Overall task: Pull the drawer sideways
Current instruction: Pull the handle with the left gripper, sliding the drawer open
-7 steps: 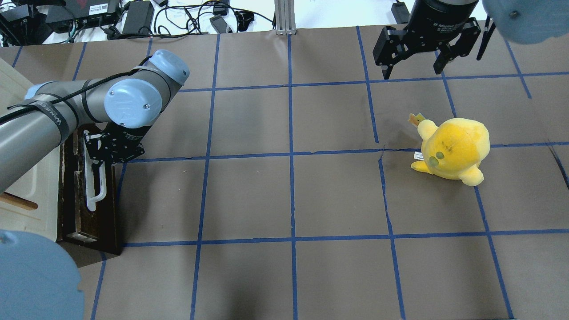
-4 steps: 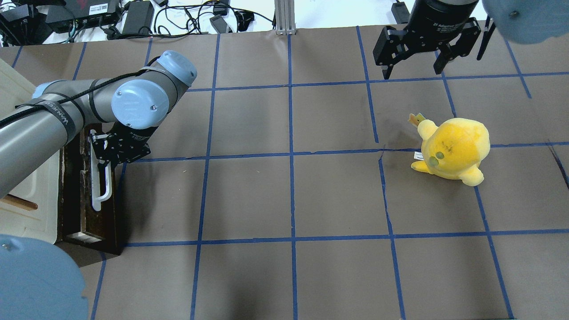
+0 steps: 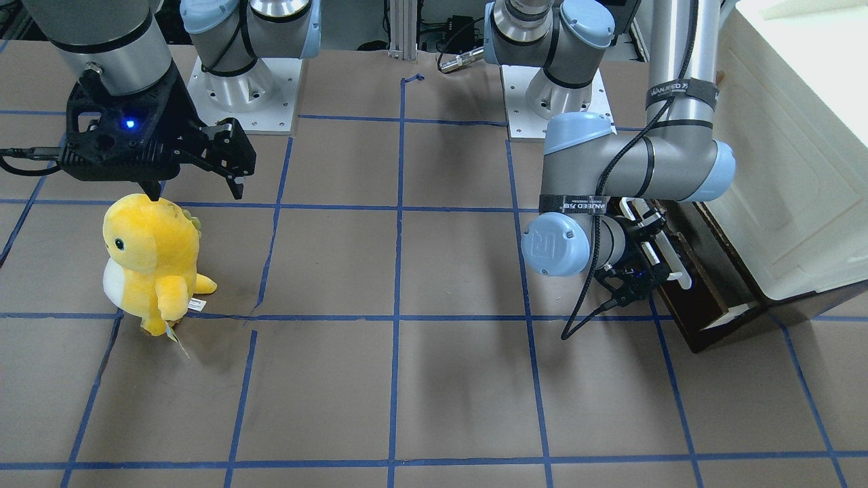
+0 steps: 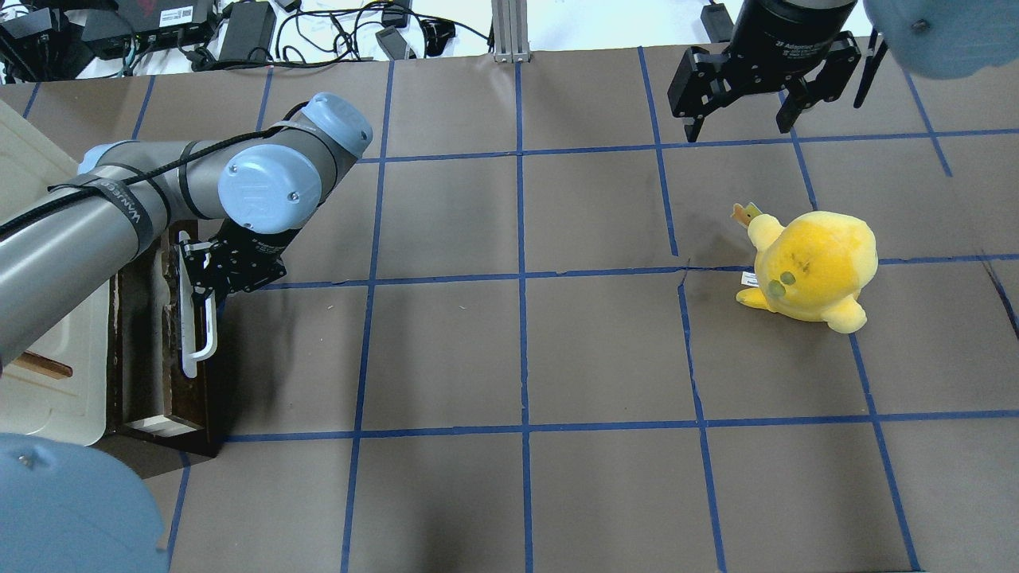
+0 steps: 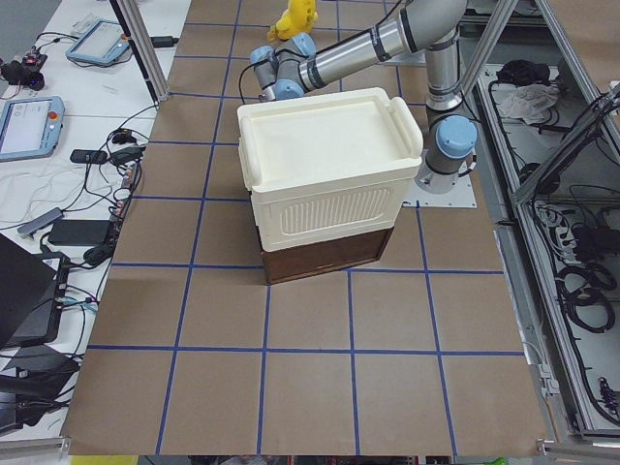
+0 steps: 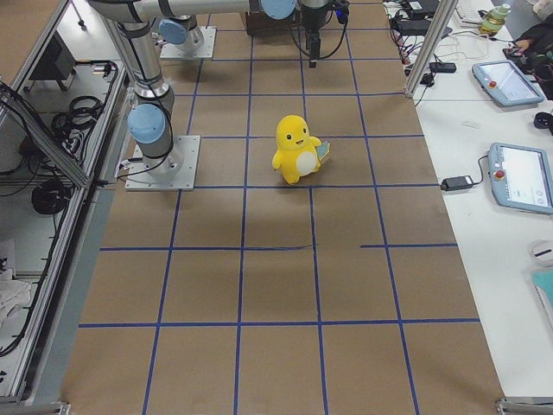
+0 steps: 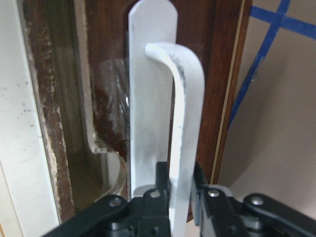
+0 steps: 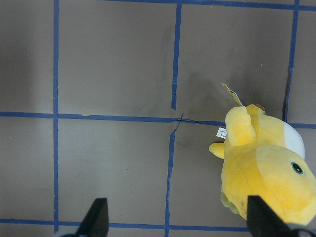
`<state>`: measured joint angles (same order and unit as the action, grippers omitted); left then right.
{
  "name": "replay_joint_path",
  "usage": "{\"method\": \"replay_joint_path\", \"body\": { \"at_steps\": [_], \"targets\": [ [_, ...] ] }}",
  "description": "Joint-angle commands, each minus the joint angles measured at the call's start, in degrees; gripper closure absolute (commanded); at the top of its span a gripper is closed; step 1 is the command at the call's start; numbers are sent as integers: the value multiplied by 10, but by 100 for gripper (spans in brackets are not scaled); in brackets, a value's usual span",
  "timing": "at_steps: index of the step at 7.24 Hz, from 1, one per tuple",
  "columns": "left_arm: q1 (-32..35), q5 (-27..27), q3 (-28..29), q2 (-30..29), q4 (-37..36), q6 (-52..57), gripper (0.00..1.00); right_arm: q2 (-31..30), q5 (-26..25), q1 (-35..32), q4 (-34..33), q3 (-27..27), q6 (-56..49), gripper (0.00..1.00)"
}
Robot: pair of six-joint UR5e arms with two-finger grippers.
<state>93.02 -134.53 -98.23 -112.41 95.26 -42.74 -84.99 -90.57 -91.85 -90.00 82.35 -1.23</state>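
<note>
Left end effector [image 7: 180, 197] clamps the drawer [image 4: 147, 374]'s white handle [image 7: 185, 123]; right end effector [image 4: 738, 127] hangs spread open

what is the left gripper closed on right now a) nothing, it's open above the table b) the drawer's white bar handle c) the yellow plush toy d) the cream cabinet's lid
b, since the left wrist view shows the left gripper with a finger pressed on each side of the white bar handle of the drawer.

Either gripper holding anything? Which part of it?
Left gripper is shut on the long white bar handle of the dark brown wooden drawer, near one end. Right gripper is open, empty.
</note>
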Motion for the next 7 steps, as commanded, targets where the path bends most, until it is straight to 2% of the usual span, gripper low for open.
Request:
{"method": "replay_joint_path", "body": {
  "at_steps": [1, 7],
  "targets": [
    [1, 4, 16, 2, 25, -1, 100, 0, 0, 0, 0, 0, 0, 0],
    [15, 18, 21, -1, 27, -16, 100, 0, 0, 0, 0, 0, -1, 0]
  ]
}}
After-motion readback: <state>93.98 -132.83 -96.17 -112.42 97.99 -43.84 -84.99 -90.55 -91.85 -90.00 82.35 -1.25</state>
